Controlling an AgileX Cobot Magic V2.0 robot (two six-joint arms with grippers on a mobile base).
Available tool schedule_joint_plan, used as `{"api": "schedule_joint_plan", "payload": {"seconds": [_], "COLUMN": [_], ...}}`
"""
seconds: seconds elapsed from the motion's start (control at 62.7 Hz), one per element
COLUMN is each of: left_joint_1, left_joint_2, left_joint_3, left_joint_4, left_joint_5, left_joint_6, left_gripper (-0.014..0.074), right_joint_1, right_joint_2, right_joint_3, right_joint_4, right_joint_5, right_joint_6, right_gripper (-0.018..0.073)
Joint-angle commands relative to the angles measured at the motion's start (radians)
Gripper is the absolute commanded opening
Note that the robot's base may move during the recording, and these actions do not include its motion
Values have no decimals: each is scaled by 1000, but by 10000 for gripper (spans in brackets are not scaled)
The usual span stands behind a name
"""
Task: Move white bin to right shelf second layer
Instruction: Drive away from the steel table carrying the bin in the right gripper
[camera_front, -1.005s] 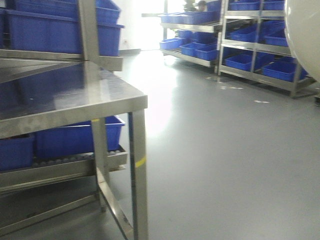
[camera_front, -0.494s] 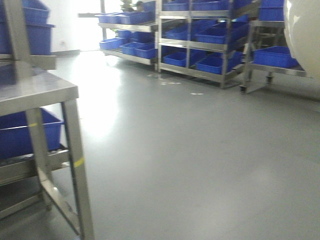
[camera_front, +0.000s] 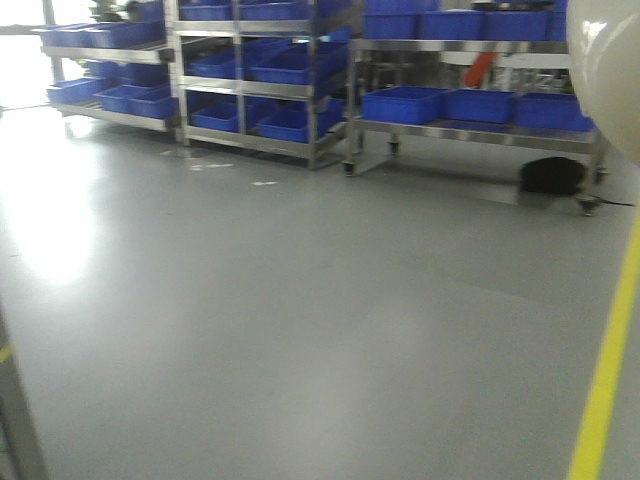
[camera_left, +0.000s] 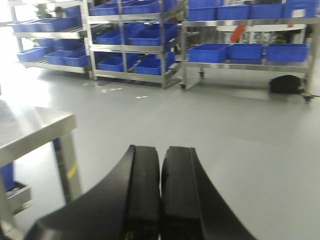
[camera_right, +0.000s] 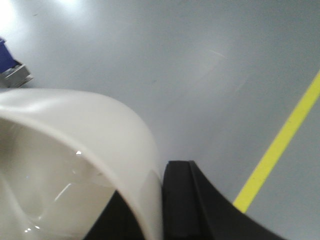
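Observation:
The white bin (camera_right: 75, 130) is a glossy cream tub filling the left of the right wrist view. My right gripper (camera_right: 156, 187) is shut on its wall, with one black finger (camera_right: 182, 200) outside and the other dark behind the wall inside. The bin's rounded side (camera_front: 605, 70) also fills the top right corner of the front view, held above the floor. My left gripper (camera_left: 160, 150) is shut with nothing in it, jaws pressed together. Steel racks (camera_front: 470, 130) line the far wall; I cannot tell which level is the right shelf second layer.
Blue crates (camera_front: 405, 103) fill the far racks. A shiny steel table corner (camera_left: 30, 127) stands at left in the left wrist view, its leg (camera_front: 15, 430) at the front view's bottom left. A yellow floor line (camera_front: 605, 380) runs at right. A black object (camera_front: 552, 175) lies under the right rack.
The view has swung right: the steel table slid out to the left, the far racks moved leftward and a yellow floor line came in. The bin stays in the same corner.

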Motion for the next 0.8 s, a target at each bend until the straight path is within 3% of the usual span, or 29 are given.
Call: {"api": "schedule_joint_plan", "payload": {"seconds": [0.0,0.782], "left_joint_1": [-3,-3], "left_joint_2": [-14,-14], "left_joint_3": [37,37], "left_joint_4": [-6,-6], "left_joint_5": [-83,-83], "left_joint_6": [-3,-3], "left_gripper": [85,85], "right_joint_1": [-6,-6], "right_joint_2": [7,7], "right_joint_3": [-29,-29], "right_joint_4": [20,20], "right_joint_5": [-87,-78], "right_joint_6": [-4,-4], "right_gripper": [57,57]}}
